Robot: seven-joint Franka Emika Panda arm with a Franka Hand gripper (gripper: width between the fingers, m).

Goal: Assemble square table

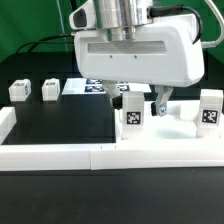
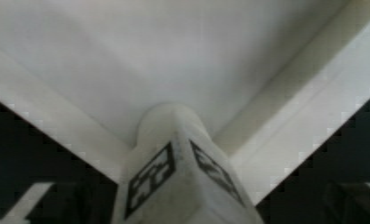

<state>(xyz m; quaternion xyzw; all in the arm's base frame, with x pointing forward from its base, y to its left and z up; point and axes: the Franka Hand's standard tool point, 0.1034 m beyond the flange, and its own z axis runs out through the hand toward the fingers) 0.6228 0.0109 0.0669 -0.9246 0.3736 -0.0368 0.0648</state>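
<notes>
So the gripper (image 1: 140, 103) is hanging with its jaws spread wide, not pinching anything. One leg (image 1: 131, 111) stands upright between them at about 6 o'clock from the wrist, with a visible gap to the dark finger (image 1: 160, 100) on its 3 o'clock side. The wrist view has that same leg (image 2: 173, 172) dead centre. It's a stubby white plastic post with rounded edges and a black-and-white tag on each face that shows. My read is that this leg is planted in a corner of the tabletop (image 1: 176, 128), so the next job is closing the fingers on it. From the wrist camera the tabletop (image 2: 97, 62) is smooth matte white, with raised rims meeting in a corner behind the post. It sits at 4 o'clock in the exterior view, tucked against the border wall (image 1: 100, 157). A second leg (image 1: 209, 109) stands at 3 o'clock from the hand. Two loose legs (image 1: 19, 90) (image 1: 50, 90) lie on the black table (image 1: 60, 122) out at 9 o'clock, with the marker board (image 1: 80, 87) just beside them.
</notes>
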